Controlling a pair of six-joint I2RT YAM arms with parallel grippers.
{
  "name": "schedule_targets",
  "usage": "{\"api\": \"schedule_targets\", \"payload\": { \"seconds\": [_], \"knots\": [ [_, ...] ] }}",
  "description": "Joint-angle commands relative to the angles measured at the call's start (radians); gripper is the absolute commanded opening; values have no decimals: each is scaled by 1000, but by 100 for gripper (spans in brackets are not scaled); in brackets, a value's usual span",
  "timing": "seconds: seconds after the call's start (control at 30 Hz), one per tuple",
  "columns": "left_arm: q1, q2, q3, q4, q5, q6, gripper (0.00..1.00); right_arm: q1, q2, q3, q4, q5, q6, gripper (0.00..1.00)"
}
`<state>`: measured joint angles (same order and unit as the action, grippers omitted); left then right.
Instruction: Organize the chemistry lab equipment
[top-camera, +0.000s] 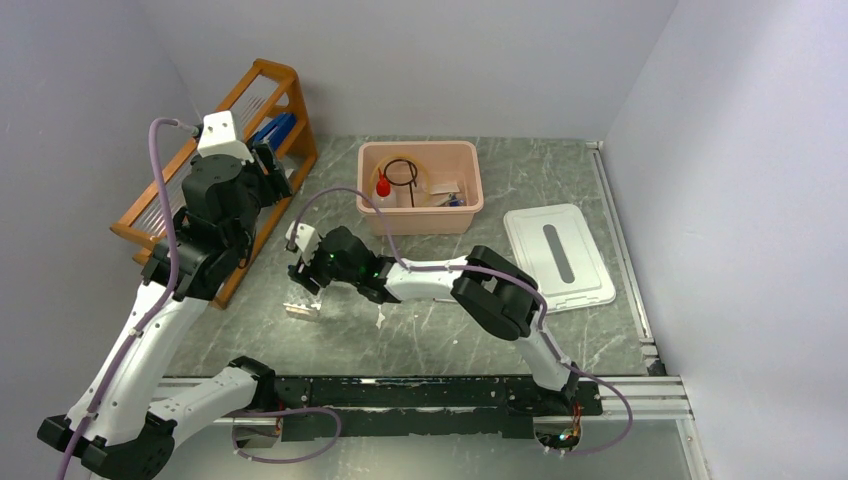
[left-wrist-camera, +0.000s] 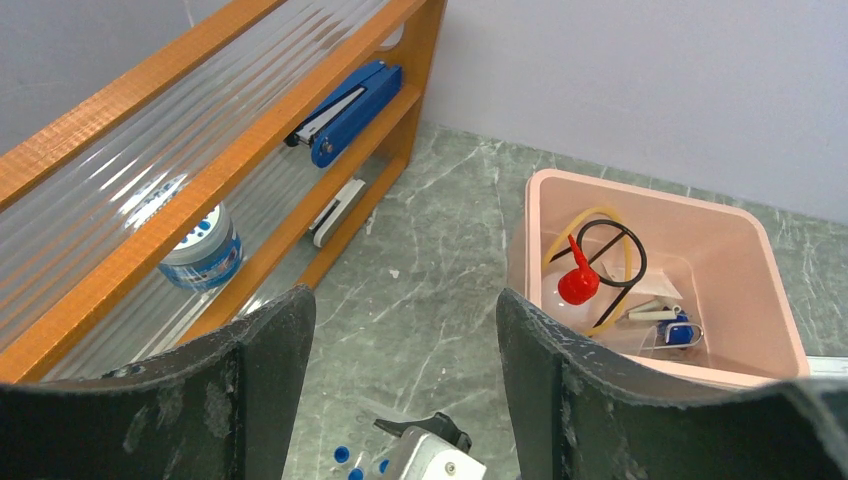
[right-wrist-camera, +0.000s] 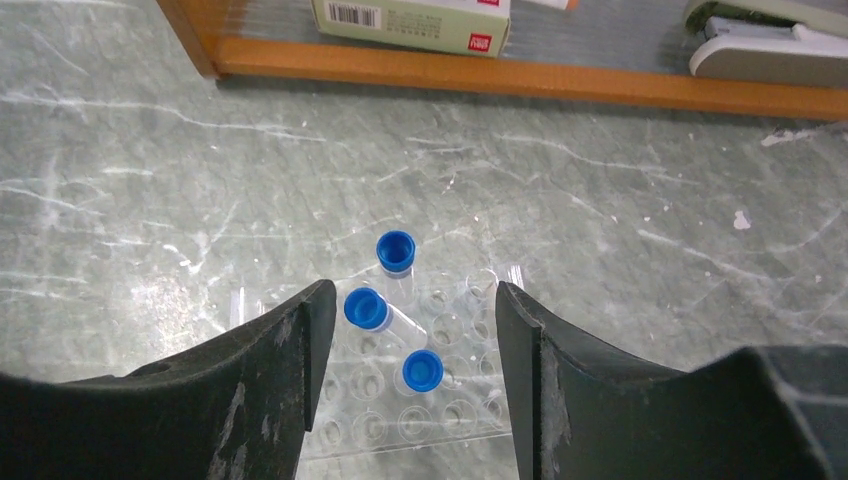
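Hovering above the tube rack (right-wrist-camera: 455, 410), the right hand (right-wrist-camera: 410, 300) is open and grips nothing. Its jaws stand wide to either side of three blue-capped tubes (right-wrist-camera: 396, 250) set in the rack. One tube leans; the other two look upright. The tube rack sits on the desk (top-camera: 560, 170), near the foot of the wooden rack (left-wrist-camera: 230, 180).

The left hand (left-wrist-camera: 402, 300) is raised beside the wooden rack, also open and empty. A blue stapler (left-wrist-camera: 350, 100) lies on one of that rack's shelves.

Towards the back of the desk, a pink bin (top-camera: 420, 220) holds the wire ring (left-wrist-camera: 610, 260), the red-capped bottle (left-wrist-camera: 578, 285), the amber tubing (left-wrist-camera: 580, 218) and some small items (left-wrist-camera: 665, 320). A white lid (top-camera: 530, 235) lies flat on the desk to the bin's right, apart from it.
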<state>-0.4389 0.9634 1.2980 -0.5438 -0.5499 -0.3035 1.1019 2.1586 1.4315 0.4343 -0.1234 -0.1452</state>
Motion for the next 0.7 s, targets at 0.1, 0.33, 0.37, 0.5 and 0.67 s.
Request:
{"api": "schedule_targets", "payload": {
  "seconds": [0.1, 0.33, 0.37, 0.5, 0.67],
  "knots": [
    [6, 1, 20, -2, -17, 1, 71, 1, 26, 35, -13, 54, -7, 61],
    [6, 3, 20, -4, -14, -2, 71, 1, 27, 41, 12, 116, 33, 59],
    [6, 3, 20, -4, -15, -3, 71, 0, 27, 42, 12, 119, 36, 58],
    [7, 3, 19, -3, -15, -3, 71, 1, 32, 50, 6, 122, 44, 58],
    [6, 2, 19, -4, -13, -2, 71, 1, 30, 51, 3, 120, 52, 58]
  ]
}}
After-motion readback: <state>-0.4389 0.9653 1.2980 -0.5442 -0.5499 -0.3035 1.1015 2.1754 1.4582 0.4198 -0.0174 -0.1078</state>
